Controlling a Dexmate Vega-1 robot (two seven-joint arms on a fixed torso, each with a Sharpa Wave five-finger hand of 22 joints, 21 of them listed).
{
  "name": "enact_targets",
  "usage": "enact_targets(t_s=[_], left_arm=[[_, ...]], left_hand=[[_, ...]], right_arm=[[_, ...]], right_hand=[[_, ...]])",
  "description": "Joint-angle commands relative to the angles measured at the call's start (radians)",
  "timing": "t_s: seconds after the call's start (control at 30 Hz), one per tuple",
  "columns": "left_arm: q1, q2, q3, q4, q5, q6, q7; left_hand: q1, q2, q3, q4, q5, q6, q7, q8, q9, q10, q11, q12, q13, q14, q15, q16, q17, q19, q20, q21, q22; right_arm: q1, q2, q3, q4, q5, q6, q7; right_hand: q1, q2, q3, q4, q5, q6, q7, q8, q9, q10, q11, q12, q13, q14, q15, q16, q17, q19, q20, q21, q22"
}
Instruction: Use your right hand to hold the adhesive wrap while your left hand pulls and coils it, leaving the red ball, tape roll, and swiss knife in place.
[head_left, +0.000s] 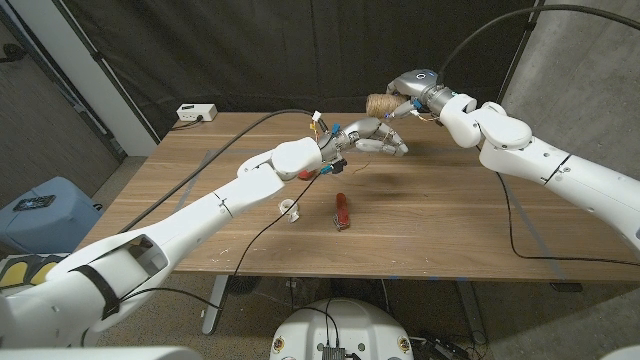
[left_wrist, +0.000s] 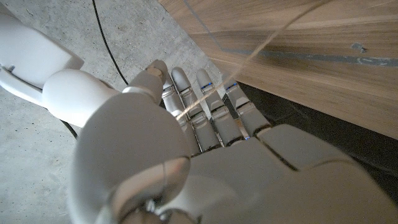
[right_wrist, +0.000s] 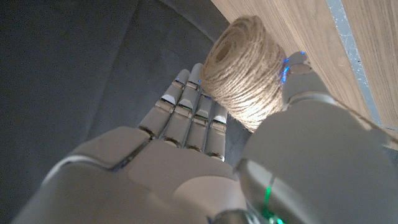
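Gripped in the right hand (right_wrist: 186, 168): one spool of brown twine (right_wrist: 245, 68), clamped between thumb and fingers (right_wrist: 186, 109), in place of any adhesive wrap. In the head view, same right hand (head_left: 408, 92) raised above the desk's far edge, a little right of its middle, with the spool (head_left: 380, 103) on the side towards the other hand.

One thin strand of twine (left_wrist: 249, 59) running from beyond the desk's edge down across the fingers (left_wrist: 208, 102) of the left hand (left_wrist: 205, 162). Fingers there bent and close together, thumb alongside; impossible to tell whether the strand is pinched or merely lying across them. In the head view, left hand (head_left: 375, 137) held above the desk (head_left: 470, 215), near its far edge, just below and beside the spool, fingers reaching towards the right hand.

Further out, on the desk around its middle: one red ball (head_left: 303, 174), partly hidden under the left wrist; one small white tape roll (head_left: 291, 209) nearer the front edge; one red swiss knife (head_left: 342, 210) just beside the roll, apart from it. All three well clear of both hands.

At the desk's far left corner, one white box (head_left: 197, 113) with a cable. Beyond the left edge, on the floor, one blue bin (head_left: 40, 215).
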Motion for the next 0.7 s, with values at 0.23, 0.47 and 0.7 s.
enact_targets(t_s=[0.23, 0.47, 0.7], left_arm=[[0.011, 0.019, -0.027, -0.04, -0.035, -0.017, -0.019], [0.007, 0.014, -0.038, -0.035, -0.06, -0.019, -0.036], [-0.004, 0.0, -0.047, -0.027, -0.072, -0.02, -0.046]], left_hand=[[0.001, 0.011, -0.009, 0.0, 0.005, 0.009, 0.005, -0.004, 0.001, 0.008, 0.004, -0.007, 0.005, 0.006, 0.004, -0.002, 0.006, -0.003, -0.001, 0.008, 0.001], [0.002, 0.011, -0.01, -0.001, 0.006, 0.009, 0.006, -0.004, 0.002, 0.01, 0.004, -0.009, 0.008, 0.008, 0.003, -0.001, 0.007, -0.003, -0.001, 0.009, 0.001], [0.003, 0.012, -0.011, -0.001, 0.007, 0.01, 0.006, -0.004, 0.002, 0.01, 0.004, -0.01, 0.01, 0.01, 0.001, -0.001, 0.008, -0.001, -0.002, 0.01, 0.001]], right_arm=[[0.001, 0.001, -0.009, 0.043, 0.005, -0.029, 0.022], [-0.006, -0.003, -0.013, 0.056, 0.013, -0.021, 0.014], [-0.012, -0.008, -0.018, 0.059, 0.015, -0.011, 0.011]], right_hand=[[0.091, 0.107, -0.004, 0.001, 0.004, 0.117, -0.107, -0.003, 0.005, 0.119, -0.114, -0.001, 0.003, 0.011, -0.158, -0.006, 0.005, 0.009, -0.03, 0.0, 0.005], [0.094, 0.108, -0.004, 0.0, 0.005, 0.118, -0.109, -0.004, 0.005, 0.119, -0.117, -0.003, 0.002, 0.012, -0.16, -0.007, 0.006, 0.01, -0.032, 0.0, 0.005], [0.096, 0.11, -0.004, 0.0, 0.005, 0.118, -0.111, -0.005, 0.005, 0.123, -0.117, -0.002, 0.002, 0.014, -0.16, -0.007, 0.008, 0.011, -0.033, 0.0, 0.005]])
